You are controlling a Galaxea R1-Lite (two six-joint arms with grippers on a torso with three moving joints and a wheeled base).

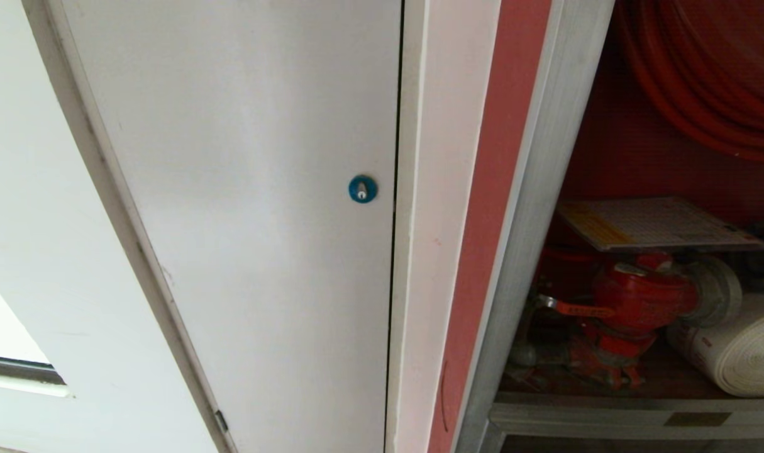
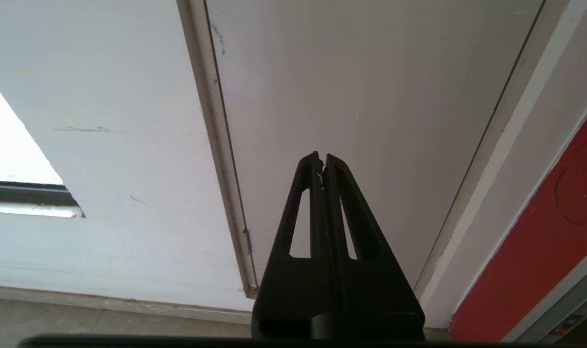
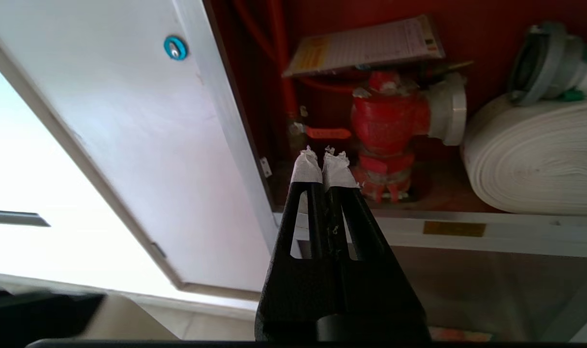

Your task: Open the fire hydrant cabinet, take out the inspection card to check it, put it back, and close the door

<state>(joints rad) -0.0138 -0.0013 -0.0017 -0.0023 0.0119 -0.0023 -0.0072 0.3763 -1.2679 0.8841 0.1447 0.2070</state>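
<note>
The fire hydrant cabinet (image 1: 532,207) stands open at the right, red inside behind its silver frame (image 3: 467,232). The inspection card (image 1: 655,223) lies tilted on top of the red valve (image 1: 639,296). In the right wrist view the inspection card (image 3: 365,46) sits above the valve (image 3: 387,118). My right gripper (image 3: 322,157) is shut and empty, its tape-wrapped tips in front of the cabinet's lower edge, apart from the card. My left gripper (image 2: 321,157) is shut and faces the white wall door. The cabinet's door is out of view. Neither arm shows in the head view.
A plain white door (image 1: 249,220) with a round blue lock (image 1: 362,189) fills the left and middle. Inside the cabinet are a white rolled hose (image 1: 740,352) and red reel hose (image 1: 702,75). A dark panel (image 3: 491,285) sits below the cabinet sill.
</note>
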